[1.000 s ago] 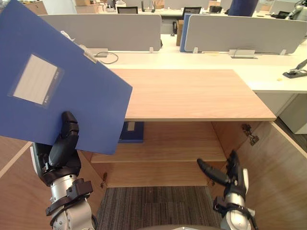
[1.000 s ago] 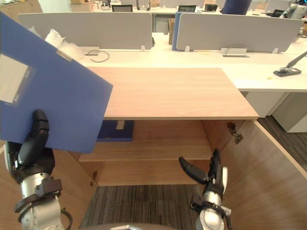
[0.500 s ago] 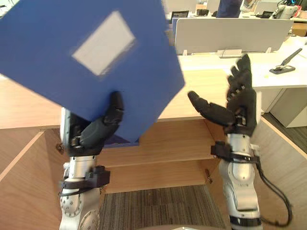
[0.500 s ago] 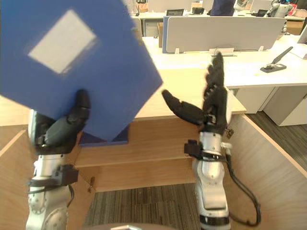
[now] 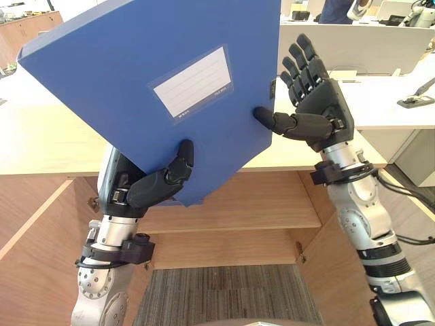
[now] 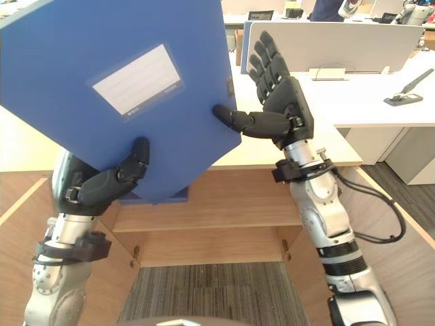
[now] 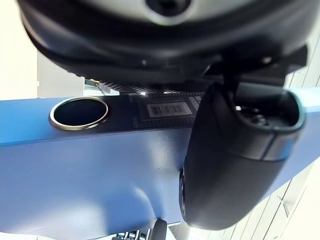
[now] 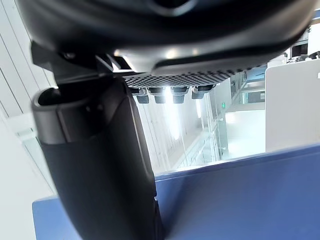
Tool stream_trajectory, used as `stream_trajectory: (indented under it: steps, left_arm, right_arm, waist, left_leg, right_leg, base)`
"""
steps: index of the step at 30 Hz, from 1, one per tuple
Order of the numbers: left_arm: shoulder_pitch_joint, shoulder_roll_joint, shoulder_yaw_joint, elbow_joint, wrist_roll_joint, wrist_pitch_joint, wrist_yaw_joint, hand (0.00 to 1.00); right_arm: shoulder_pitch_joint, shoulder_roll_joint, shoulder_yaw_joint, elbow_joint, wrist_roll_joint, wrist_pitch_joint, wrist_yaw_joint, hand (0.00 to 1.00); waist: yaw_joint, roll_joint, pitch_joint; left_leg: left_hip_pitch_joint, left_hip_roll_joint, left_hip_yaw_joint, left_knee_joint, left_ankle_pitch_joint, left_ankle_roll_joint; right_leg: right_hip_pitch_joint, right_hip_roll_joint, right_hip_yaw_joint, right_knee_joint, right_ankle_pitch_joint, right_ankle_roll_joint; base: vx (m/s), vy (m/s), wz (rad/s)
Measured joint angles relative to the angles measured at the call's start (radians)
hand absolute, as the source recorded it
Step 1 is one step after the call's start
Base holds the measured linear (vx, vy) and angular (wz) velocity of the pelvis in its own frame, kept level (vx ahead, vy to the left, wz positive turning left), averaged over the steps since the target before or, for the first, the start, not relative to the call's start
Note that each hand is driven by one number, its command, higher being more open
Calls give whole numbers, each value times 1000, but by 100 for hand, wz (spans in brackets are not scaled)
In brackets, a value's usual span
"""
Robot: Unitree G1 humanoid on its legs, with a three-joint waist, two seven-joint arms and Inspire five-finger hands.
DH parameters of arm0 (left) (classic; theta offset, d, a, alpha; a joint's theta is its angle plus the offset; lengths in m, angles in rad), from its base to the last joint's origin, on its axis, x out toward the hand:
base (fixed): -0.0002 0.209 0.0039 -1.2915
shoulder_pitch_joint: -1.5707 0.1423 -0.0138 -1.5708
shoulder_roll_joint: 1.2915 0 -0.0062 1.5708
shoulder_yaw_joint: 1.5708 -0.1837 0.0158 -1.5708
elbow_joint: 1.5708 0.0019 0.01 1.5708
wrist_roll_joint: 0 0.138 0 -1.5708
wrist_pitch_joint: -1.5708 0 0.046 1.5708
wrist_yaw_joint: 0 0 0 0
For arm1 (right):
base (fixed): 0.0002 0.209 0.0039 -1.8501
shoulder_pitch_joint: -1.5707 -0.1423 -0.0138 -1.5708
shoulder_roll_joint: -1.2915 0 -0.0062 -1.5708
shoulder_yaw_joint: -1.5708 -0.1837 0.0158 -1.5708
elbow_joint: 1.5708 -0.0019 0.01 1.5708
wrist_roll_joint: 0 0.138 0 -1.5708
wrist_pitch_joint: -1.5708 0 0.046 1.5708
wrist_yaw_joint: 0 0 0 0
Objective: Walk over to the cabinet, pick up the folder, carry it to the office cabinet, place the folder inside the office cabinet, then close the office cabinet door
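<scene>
Matt plastic folder (image 5: 102, 81), smooth wood-grain cabinet (image 5: 272, 204), ribbed carpet (image 5: 224, 299)

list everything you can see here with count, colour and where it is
folders: two, blue with a white label, one held up tilted above the cabinet, one lying on the cabinet's shelf
cabinet: one, light wood, doors open, below the folder
desk: one, white, far right beyond the cabinet
divider: one, grey, standing along the desk's back
desk tool: one, black, on the desk's right end
carpet: one, grey striped, floor before the cabinet
left hand: one, dark, curled on the folder's lower edge
right hand: one, dark, fingers straight, thumb tip touching the folder's right edge
</scene>
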Motion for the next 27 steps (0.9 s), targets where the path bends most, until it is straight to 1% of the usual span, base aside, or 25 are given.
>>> stream_trajectory:
  steps: [1,2,3,4,5,7,10,12,13,17,21,24,26,27]
  left_arm:
    - [0,35,3,3,-16,0,-7,0]
    - [0,56,3,7,-18,0,-9,0]
    - [0,99,8,17,-25,0,-17,0]
    - [0,143,14,29,-41,0,-33,0]
    - [-1,164,19,39,-51,0,-45,0]
    - [-2,241,34,70,-100,0,-93,0]
    - [-10,292,34,90,-144,0,-149,0]
    - [-20,301,34,97,-147,-2,-159,0]
    - [-26,303,34,103,-151,-3,-159,0]
    - [-57,304,31,123,-176,-4,-163,0]
    - [-89,304,23,130,-190,-8,-158,0]
    - [-103,304,26,156,-216,-18,-157,0]
    - [-103,302,25,159,-217,-22,-157,0]
    - [-103,298,22,159,-218,-24,-159,100]
  right_arm:
    - [-19,-42,20,8,16,2,19,100]
    - [-25,-62,31,11,28,2,30,100]
    - [-39,-103,57,15,36,2,50,100]
    - [-56,-145,86,20,44,2,77,100]
    - [-66,-167,103,23,51,3,91,100]
    - [-97,-242,169,25,89,4,138,100]
    - [-123,-294,226,24,158,4,204,100]
    - [-143,-314,262,24,207,4,227,100]
    - [-151,-327,273,25,231,4,233,0]
    - [-212,-381,330,36,286,4,240,0]
    - [-224,-376,334,42,311,-8,247,0]
    - [-224,-354,334,42,311,-15,274,0]
    - [-224,-329,329,52,311,-15,274,0]
    - [-222,-312,320,58,307,-15,272,0]
  waist:
    - [-1,0,0]
    - [-1,0,0]
    - [-1,0,0]
    - [-1,0,0]
    - [-1,0,0]
    - [1,0,0]
    - [5,-2,-1]
    - [7,-2,-1]
    - [10,-2,-1]
    - [17,-3,-2]
    - [22,-5,-4]
    - [23,-5,-10]
    - [24,-6,-15]
    - [24,-7,-18]
  left_leg:
    - [-4,-1,0,0,1,1]
    - [-3,-1,0,-1,1,1]
    - [-2,0,-2,-2,1,1]
    - [-2,-1,-2,-3,1,1]
    - [-2,-1,-2,-3,1,1]
    - [-2,-1,-2,-6,1,1]
    - [-2,-2,-2,-11,3,3]
    - [-2,-3,-1,-16,5,4]
    - [-3,-3,-1,-17,6,3]
    - [-4,-3,3,-26,10,3]
    - [-1,-1,4,-34,14,1]
    - [0,-1,5,-34,14,1]
    - [0,-1,5,-34,14,1]
    - [0,-1,5,-34,14,1]
  right_leg:
    - [-3,-1,0,0,1,1]
    - [-3,-1,0,0,1,1]
    - [-2,0,-2,0,1,1]
    - [-2,-1,-2,0,1,1]
    - [-2,-1,-2,0,1,1]
    - [-2,-1,-3,0,1,1]
    - [-5,-2,-2,0,1,1]
    - [-8,-3,-2,0,1,1]
    - [-9,-3,-2,0,1,1]
    - [-16,-1,1,0,1,1]
    - [-18,0,1,0,1,1]
    - [-18,1,2,0,1,1]
    - [-18,0,2,0,1,1]
    - [-18,0,2,1,1,0]
  base:
    - [0,0,0]
    - [0,0,0]
    - [0,0,0]
    - [0,0,0]
    - [0,0,0]
    - [0,0,0]
    - [0,0,0]
    - [0,0,0]
    - [0,0,0]
    - [0,0,0]
    - [0,0,0]
    - [0,0,0]
    - [0,0,0]
    - [0,0,0]
